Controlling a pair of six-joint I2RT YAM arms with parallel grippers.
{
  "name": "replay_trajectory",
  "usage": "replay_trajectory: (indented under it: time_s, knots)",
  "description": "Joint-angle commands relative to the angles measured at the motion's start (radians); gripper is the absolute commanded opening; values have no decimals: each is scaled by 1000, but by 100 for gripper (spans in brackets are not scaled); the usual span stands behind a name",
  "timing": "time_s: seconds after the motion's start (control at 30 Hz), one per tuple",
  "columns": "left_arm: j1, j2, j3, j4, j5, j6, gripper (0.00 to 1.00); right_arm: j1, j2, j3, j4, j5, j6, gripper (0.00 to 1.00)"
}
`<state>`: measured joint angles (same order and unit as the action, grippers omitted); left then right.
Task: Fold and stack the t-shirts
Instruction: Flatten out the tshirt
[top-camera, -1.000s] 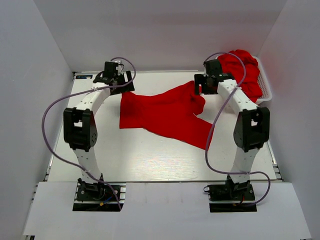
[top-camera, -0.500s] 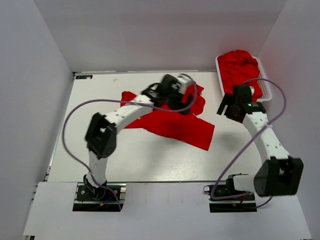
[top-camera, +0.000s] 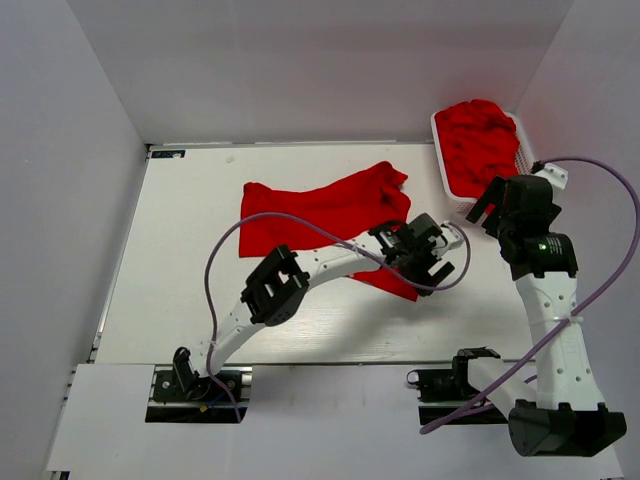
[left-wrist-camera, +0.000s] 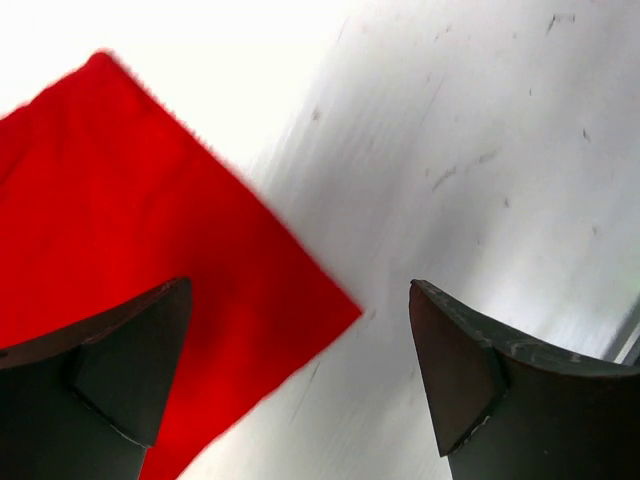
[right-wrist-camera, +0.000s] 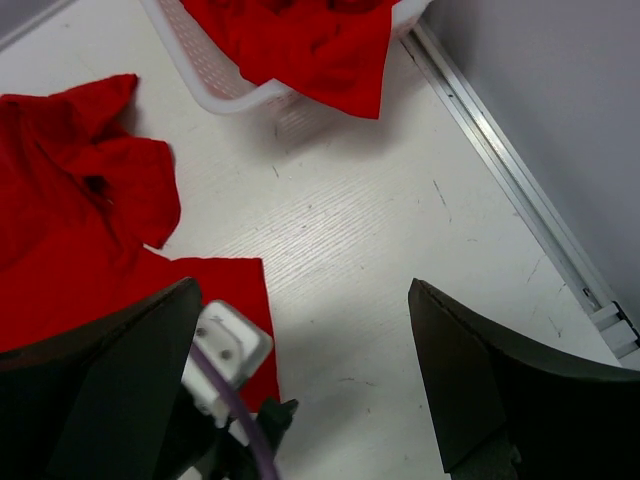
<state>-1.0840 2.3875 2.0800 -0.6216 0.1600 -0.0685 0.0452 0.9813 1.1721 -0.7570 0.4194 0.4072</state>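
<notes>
Hovering over the near corner of the t-shirt (top-camera: 320, 215) was the left claw (left-wrist-camera: 297, 290) — wide open, holding nothing | right claw (right-wrist-camera: 300, 290) open and empty too, near the basket (right-wrist-camera: 215, 80) | shirt lay spread but rumpled on the table (top-camera: 200, 290), unfolded | other shirts (top-camera: 480, 140) heaped in basket | no fold, no stack made — nearly all was left to do.

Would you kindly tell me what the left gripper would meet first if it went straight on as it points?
Probably the corner of the spread t-shirt: the open left gripper points down at its edge, with bare table just beside it. Depth is unclear.
</notes>
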Motion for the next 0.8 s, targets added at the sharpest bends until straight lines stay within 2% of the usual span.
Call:
replay_trajectory:
  time_s: [0.0, 0.17, 0.23, 0.4, 0.47, 0.5, 0.57, 0.63, 0.67, 0.77]
  knots:
    - [-27, 31, 84, -59, -74, -4, 99, -2, -36, 47, 2, 5, -15, 90]
    - [-36, 32, 8, -41, -85, -13, 98, -1, -66, 9, 19, 12, -16, 90]
    - [-36, 32, -23, -41, -74, -24, 95, -1, -64, 11, 19, 12, -19, 90]
    - [-45, 41, -78, -41, -73, -33, 76, -5, -58, -5, 31, -1, -24, 90]
    - [-54, 41, -87, -41, -100, -33, 63, -4, -58, -8, 31, -8, -22, 90]
    - [-54, 50, -87, -41, -100, -24, 46, -2, -59, -9, 35, -10, -25, 90]
    - [-54, 50, -100, -52, -132, -24, 23, -4, -61, -11, 33, -2, -25, 90]
    - [-54, 26, -126, -52, -169, -24, 5, -1, -64, -11, 31, 5, -22, 90]
    - [-54, 16, -142, -52, -183, -24, 0, -4, -64, -14, 33, 7, -25, 90]
    - [-54, -31, -246, -32, -238, -24, 0, -1, -59, -18, 38, 2, -24, 90]
